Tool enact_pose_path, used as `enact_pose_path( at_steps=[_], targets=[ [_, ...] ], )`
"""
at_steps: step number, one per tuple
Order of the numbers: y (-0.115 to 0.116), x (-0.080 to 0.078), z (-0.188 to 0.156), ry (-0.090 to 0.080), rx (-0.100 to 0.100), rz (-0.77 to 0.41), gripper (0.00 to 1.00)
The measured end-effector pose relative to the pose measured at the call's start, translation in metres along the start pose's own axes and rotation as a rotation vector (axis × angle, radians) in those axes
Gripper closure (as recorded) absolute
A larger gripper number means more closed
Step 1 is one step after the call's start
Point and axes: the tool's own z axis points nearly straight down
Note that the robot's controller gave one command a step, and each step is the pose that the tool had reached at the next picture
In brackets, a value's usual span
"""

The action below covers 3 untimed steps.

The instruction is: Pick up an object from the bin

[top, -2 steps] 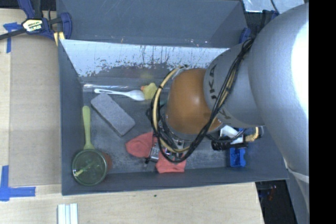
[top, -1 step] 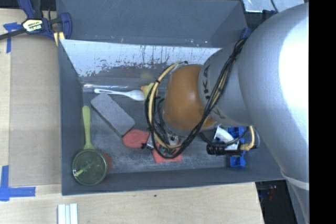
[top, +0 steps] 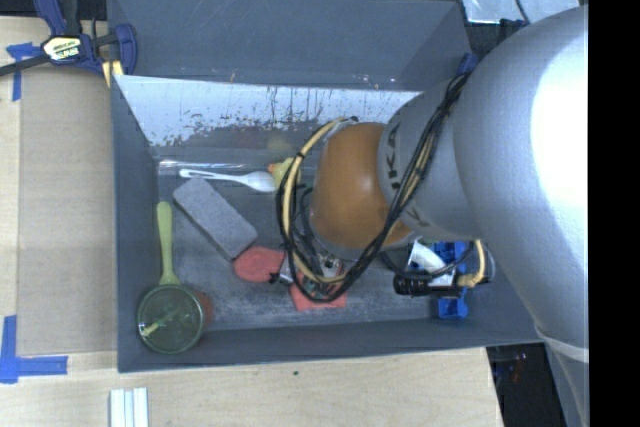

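The tool [top: 312, 287] is hanging low at the front of the bin [top: 135, 245], just beside a flat red piece [top: 258, 263] lying near a grey block [top: 215, 218], so nothing seems to be lifting yet, and whether the tool is spread or pressed together I cannot tell.

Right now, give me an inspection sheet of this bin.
Surface: bin, grey, back wall scuffed.
Job's things: red piece, nearest the gripper, by the front wall.
Clutter: white spoon, grey block, green tool with a round head, blue thing in the front right corner.
Gripper: gripper low near the front wall, beneath the orange cover.
Cables: yellow and black cables looped round the cover.
Surroundings: blue clamp on the bin's back left rim, blue tape on the table to the left, pale sheet behind the bin on the right, orange thing at the top edge of the view.
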Motion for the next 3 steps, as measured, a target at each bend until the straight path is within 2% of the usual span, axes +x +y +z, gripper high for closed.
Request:
enact_pose_path(
  at_steps=[2,3],
  targets=[
    [-0.001,-0.001,-0.018,-0.005,-0.002,0.000,1.00],
    [-0.002,0.000,-0.062,0.003,0.005,-0.001,1.00]
  ],
)
